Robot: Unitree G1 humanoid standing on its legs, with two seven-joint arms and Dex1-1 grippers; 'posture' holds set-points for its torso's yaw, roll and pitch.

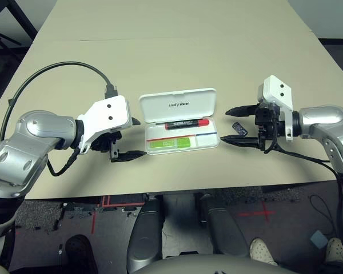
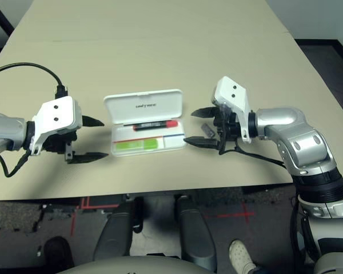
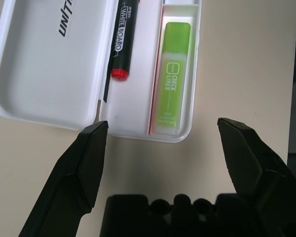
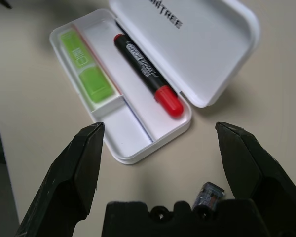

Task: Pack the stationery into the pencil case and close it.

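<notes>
Sitting open on the table [image 1: 177, 57], the pencil case [image 1: 181, 105] cradles the marker [image 1: 187, 124] and highlighter [image 1: 170, 143], right between the two! Left gripper [image 1: 139, 138], spread wide, just beside it; right gripper [image 1: 233, 125], also spread, and there's the small dark piece [image 1: 239, 128] between its fingers, ungripped!

From my right gripper [image 4: 158, 129], open gap straight ahead to the box's [image 4: 138, 148] near end, only bare tabletop btwn. Small dark piece [image 1: 239, 128] sits betw its fingers, so I'd clip it closing there. Raised lid [image 1: 178, 105] blocks the far side. L gripper [image 3: 163, 126]: bare strip ahead, then box wall.
</notes>
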